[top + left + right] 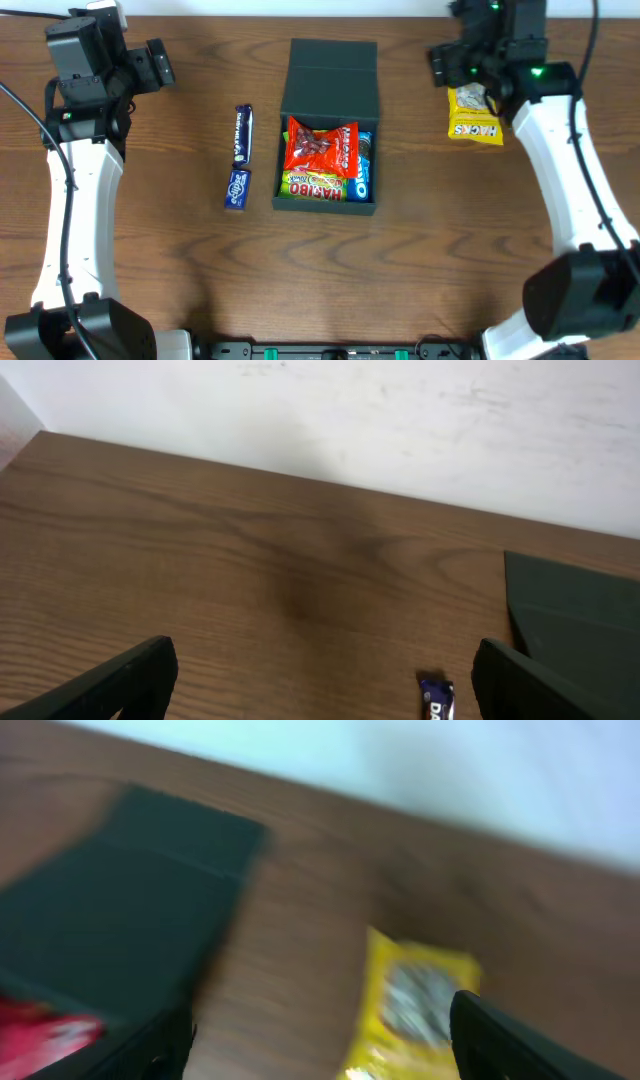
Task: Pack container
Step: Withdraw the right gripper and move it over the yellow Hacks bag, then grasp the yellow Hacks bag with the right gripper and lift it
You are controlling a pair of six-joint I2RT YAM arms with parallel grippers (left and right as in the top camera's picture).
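Observation:
The dark teal-green container sits mid-table with its flap lid open toward the far edge. Inside lie a red packet, a green-yellow Haribo packet and a blue Oreo packet. Two blue bars lie left of it; one shows in the left wrist view. A yellow Hacks packet lies to the right, under my open right gripper, and appears blurred in the right wrist view. My left gripper is open and empty over bare table at the far left.
The wooden table ends at a white wall along the far edge. The container's lid shows at the right of the left wrist view and at the left of the right wrist view.

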